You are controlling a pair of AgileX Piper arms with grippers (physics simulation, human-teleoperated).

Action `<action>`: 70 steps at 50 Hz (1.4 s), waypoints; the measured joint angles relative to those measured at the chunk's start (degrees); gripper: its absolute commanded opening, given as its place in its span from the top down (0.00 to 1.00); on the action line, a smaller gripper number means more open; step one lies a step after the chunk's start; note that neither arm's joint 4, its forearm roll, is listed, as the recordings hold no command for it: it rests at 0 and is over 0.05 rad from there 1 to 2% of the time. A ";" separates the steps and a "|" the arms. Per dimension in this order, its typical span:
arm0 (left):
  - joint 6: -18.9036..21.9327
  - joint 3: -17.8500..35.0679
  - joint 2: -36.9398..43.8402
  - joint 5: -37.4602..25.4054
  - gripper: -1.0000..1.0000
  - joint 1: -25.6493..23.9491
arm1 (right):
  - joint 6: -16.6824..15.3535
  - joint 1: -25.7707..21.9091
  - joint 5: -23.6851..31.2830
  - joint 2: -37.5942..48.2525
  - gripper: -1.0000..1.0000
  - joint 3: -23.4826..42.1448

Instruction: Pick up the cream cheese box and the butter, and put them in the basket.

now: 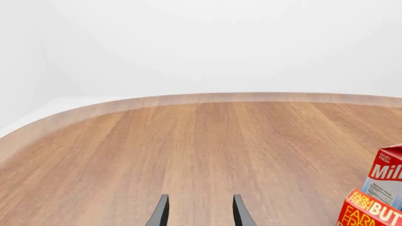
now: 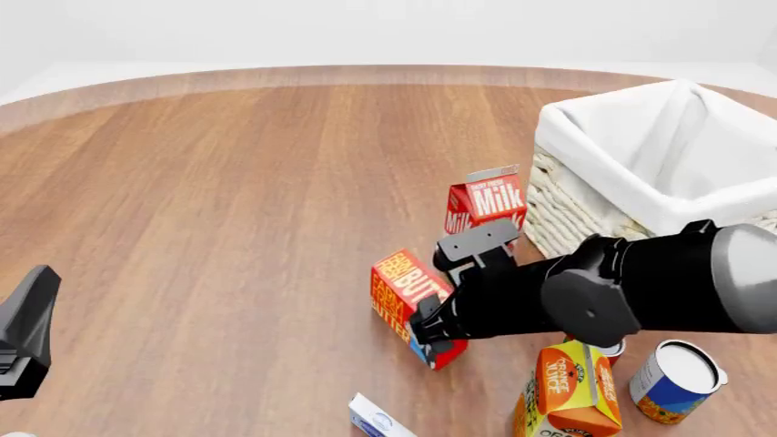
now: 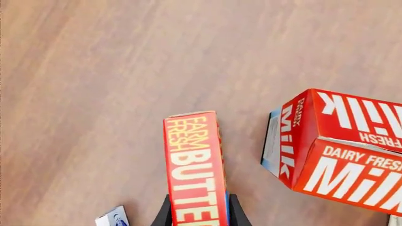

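**Inspector:** Where the right arm reaches in across the brown wooden bench (image 2: pixel 218 200), report the state of its claw.

**Assistant:** Right claw (image 3: pixel 198 213) is clamped on the butter (image 3: pixel 195 165), a red rectangular carton with an orange panel and white "BUTTER" lettering. The right wrist view shows one dark finger tight against each long side of the carton. From the front, the butter (image 2: pixel 405 289) is tilted, its near lower corner hidden behind the black arm; whether it touches the bench cannot be told.

**Inspector:** Neighbouring items?

**Assistant:** A red-and-white gabled milk carton (image 2: pixel 489 206) stands upright just beyond the butter, apart from it. Behind the milk carton, at the right, sits the large square cream-white woven basket (image 2: pixel 570 211) with a white cloth liner folded over its rim. An orange juice carton (image 2: pixel 570 387) and a white-topped blue-and-yellow can (image 2: pixel 675 381) stand at the near right, under the arm.

**Inspector:** The cream cheese box?

**Assistant:** The small flat white box with light-blue sides and a blue oval mark (image 2: pixel 380 418) lies on the bench at the near edge of the front view, near the butter and well apart from the basket.

**Inspector:** Left arm?

**Assistant:** Left claw (image 1: pixel 199 211) has its fingers apart, nothing between them, over bare wood. It sits at the far left of the front view (image 2: pixel 22 332), well apart from all the goods.
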State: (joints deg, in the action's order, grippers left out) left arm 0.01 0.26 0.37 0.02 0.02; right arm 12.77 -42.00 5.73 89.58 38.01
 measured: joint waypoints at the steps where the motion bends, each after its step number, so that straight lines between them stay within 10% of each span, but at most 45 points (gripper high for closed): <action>1: 0.00 0.00 0.00 0.00 0.00 0.00 | 0.01 -0.02 0.03 0.00 1.00 0.02; 70: -0.01 0.00 0.00 0.00 0.00 0.00 | -3.75 -2.40 19.14 -14.69 1.00 14.94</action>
State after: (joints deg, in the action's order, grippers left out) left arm 0.00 0.26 0.37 0.03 0.02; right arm 9.02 -44.40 24.87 74.90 52.95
